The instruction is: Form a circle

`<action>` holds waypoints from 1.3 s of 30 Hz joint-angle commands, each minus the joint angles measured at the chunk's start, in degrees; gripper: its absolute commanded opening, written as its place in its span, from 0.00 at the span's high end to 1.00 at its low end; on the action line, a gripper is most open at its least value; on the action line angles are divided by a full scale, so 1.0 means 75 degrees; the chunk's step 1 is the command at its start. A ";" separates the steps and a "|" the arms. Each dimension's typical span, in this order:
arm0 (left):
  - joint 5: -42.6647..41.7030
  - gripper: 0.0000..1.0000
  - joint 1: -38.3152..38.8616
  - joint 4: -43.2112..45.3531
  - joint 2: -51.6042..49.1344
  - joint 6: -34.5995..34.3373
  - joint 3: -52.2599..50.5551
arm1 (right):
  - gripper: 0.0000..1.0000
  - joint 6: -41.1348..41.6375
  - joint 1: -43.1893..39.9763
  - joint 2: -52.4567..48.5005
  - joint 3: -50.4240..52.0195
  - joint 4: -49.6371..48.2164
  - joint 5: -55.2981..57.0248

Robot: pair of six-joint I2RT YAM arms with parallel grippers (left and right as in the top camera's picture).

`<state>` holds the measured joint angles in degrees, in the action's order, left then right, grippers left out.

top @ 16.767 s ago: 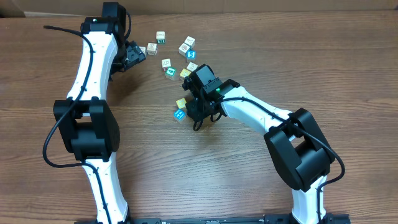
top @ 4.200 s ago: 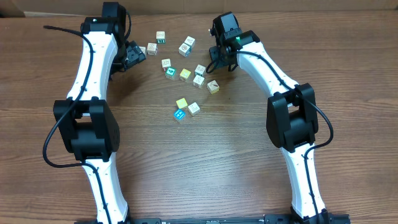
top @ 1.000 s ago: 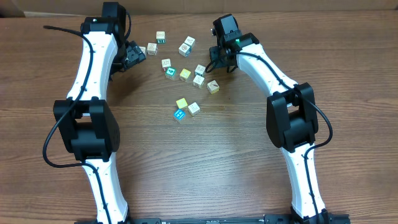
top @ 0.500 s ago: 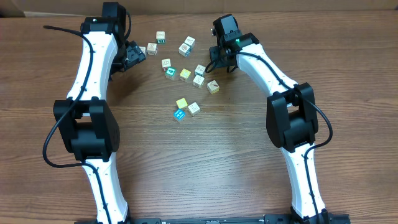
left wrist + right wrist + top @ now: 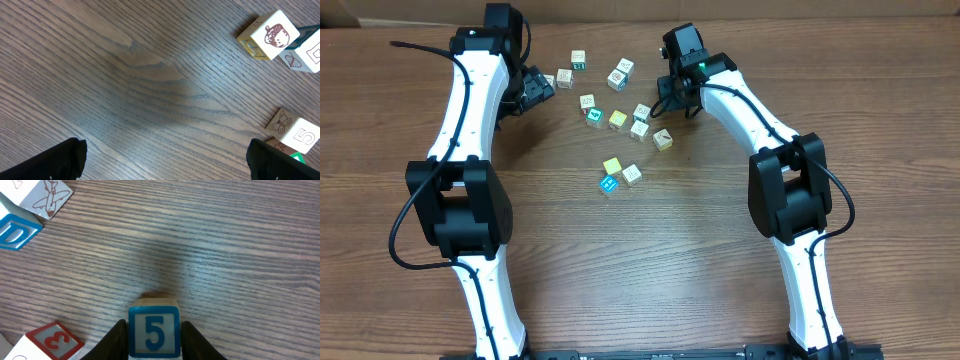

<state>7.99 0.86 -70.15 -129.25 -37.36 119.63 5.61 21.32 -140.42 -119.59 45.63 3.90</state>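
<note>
**Operator:** What is my right gripper doing?

**Spotter:** It is clamped on a small wooden cube with a blue-framed 5. Both dark fingers sit squarely against its sides. I judge you are taking it to start a ring. Keep it level, set it flat on the brown wood-grain table, and only then let go, so it doesn't tip. Mind the white cube with a red 3 just to its left. Farther off, don't nudge the blue-lettered cube or the white cube with an aeroplane drawing beside it.

**Operator:** And my left gripper?

**Spotter:** It is spread wide with nothing between its fingers, over bare table near a yellow-sided cube printed with an acorn.

**Operator:** Where is the circle?

**Spotter:** There isn't one yet. From overhead, the nearest of the scattered cubes are a teal cube, a yellow cube and a pale cube, bunched close together. Beyond them a loose cluster lies mid-table, and farthest off a few more sit between your two arms. The gaps are uneven and no curve shows. I'd put this cube where an arc can grow outward.
</note>
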 commanded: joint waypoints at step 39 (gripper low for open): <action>0.0067 0.01 -0.0012 -0.0009 0.0087 0.0012 0.0114 | 0.58 -0.0009 -0.0026 -0.0265 -0.0166 -0.0239 0.0076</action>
<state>7.99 0.86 -70.15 -129.25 -37.36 119.63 5.54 21.32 -142.10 -119.46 44.14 3.92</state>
